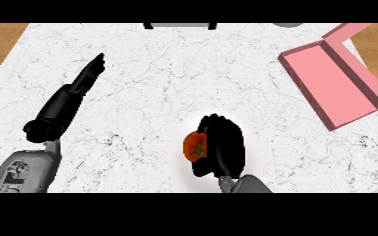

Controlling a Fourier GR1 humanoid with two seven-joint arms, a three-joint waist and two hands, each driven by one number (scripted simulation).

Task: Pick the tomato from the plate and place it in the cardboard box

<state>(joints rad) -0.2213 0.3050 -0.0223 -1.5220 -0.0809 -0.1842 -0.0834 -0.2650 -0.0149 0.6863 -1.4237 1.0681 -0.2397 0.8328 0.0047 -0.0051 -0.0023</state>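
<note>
Two hands: both come in from the view's lower edge, well apart from each other.
Left hand [83, 80]: released; fingers straight and together, pointing toward the far side of the table, at the view's left, holding nothing.
Right hand [221, 147]: grasping the tomato; its black fingers curl over it from the right, near the view's lower middle.
Tomato [196, 146]: red-orange with a green stem mark; only its left part shows beside the fingers. Whether it rests on the plate or is raised off it cannot be told.
Plate [177, 177]: white, seen only as a smooth unveined patch around the right hand, faint against the table.
Cardboard box [328, 87]: pink and open, its lid [347, 30] standing up along the far right side; it lies at the table's right edge, well apart from the tomato.
Table [184, 65]: white marble with grey veins.
Far edge: a dark grey object [181, 25] and a grey round object [288, 24], both cut off by the view.
</note>
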